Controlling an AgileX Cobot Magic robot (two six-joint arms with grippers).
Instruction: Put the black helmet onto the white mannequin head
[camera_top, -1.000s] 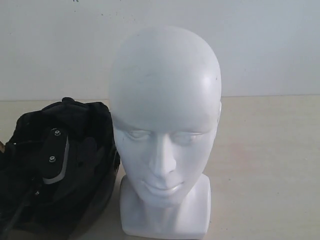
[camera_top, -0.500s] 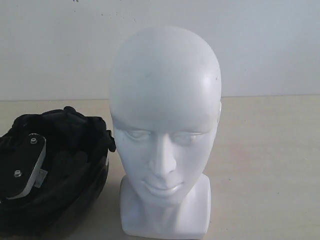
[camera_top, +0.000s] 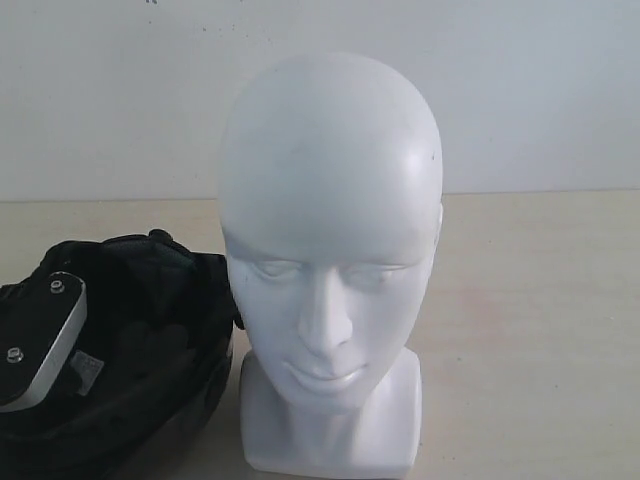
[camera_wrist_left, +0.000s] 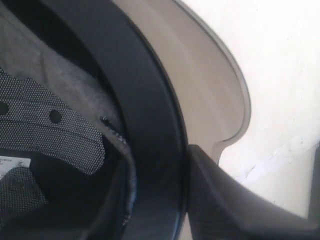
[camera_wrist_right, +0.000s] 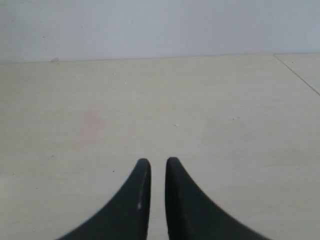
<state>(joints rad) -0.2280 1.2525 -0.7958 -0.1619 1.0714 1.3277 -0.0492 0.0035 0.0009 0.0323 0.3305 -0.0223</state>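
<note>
The white mannequin head (camera_top: 330, 230) stands upright in the middle of the table, facing the exterior camera. The black helmet (camera_top: 150, 330) sits low at its left with the opening turned up, and its rim touches the head's cheek. My left gripper (camera_wrist_left: 182, 200) is shut on the helmet's rim (camera_wrist_left: 150, 125). One finger (camera_top: 40, 340) lies inside against the padded lining (camera_wrist_left: 45, 125), the other finger (camera_wrist_left: 225, 200) outside by the smoky visor (camera_wrist_left: 200, 80). A white label (camera_top: 85, 370) shows inside. My right gripper (camera_wrist_right: 158, 167) hovers over bare table, shut and holding nothing; the exterior view does not show it.
The pale wooden table (camera_wrist_right: 200, 100) runs back to a white wall (camera_top: 520, 90). A table edge or seam (camera_wrist_right: 297, 75) shows in the right wrist view. To the right of the head lies bare tabletop (camera_top: 530, 330).
The helmet has sunk lower and rotated in my left gripper, whose inner finger has shifted left and down. The white label has come into view. The mannequin head has not moved.
</note>
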